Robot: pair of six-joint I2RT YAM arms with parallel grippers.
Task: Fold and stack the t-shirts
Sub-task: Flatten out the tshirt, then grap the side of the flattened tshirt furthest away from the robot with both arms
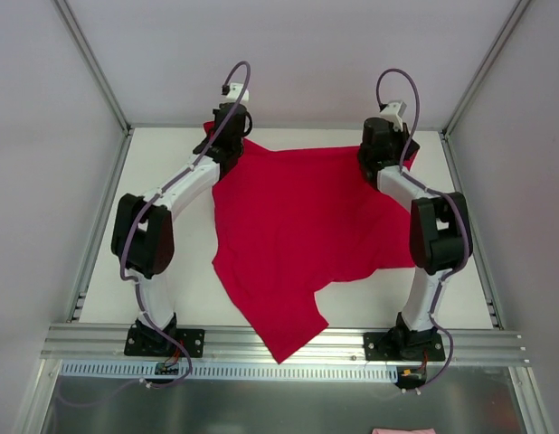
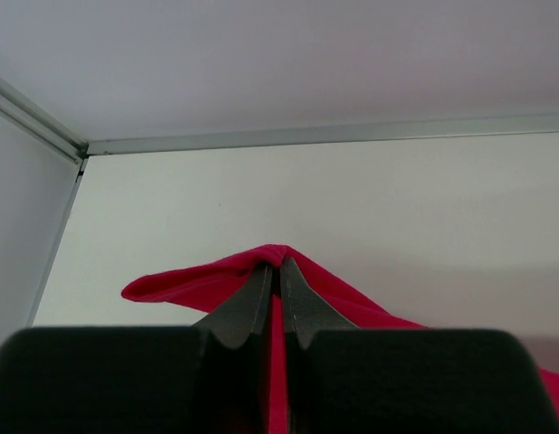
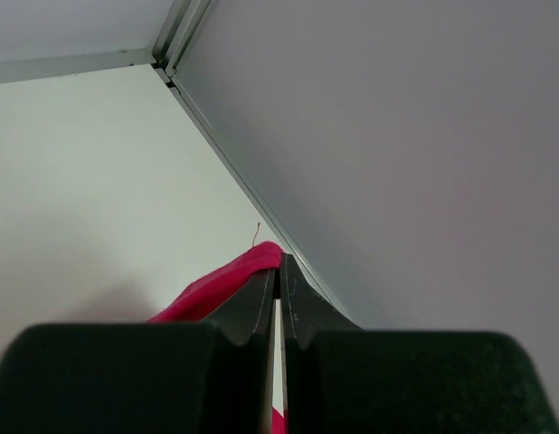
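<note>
A crimson-red t-shirt [image 1: 293,231] is held up over the white table, stretched across the back and narrowing toward the near edge. My left gripper [image 1: 216,136] is shut on the shirt's far left corner; in the left wrist view the red fabric [image 2: 207,282] bunches over the closed fingertips [image 2: 278,264]. My right gripper [image 1: 381,149] is shut on the shirt's far right edge; in the right wrist view a red fold [image 3: 230,276] is pinched at the fingertips [image 3: 279,259], close to the side wall.
White walls enclose the table on three sides, with a metal rail [image 1: 261,339] along the near edge. A bit of pink cloth [image 1: 403,430] shows at the bottom edge, below the table.
</note>
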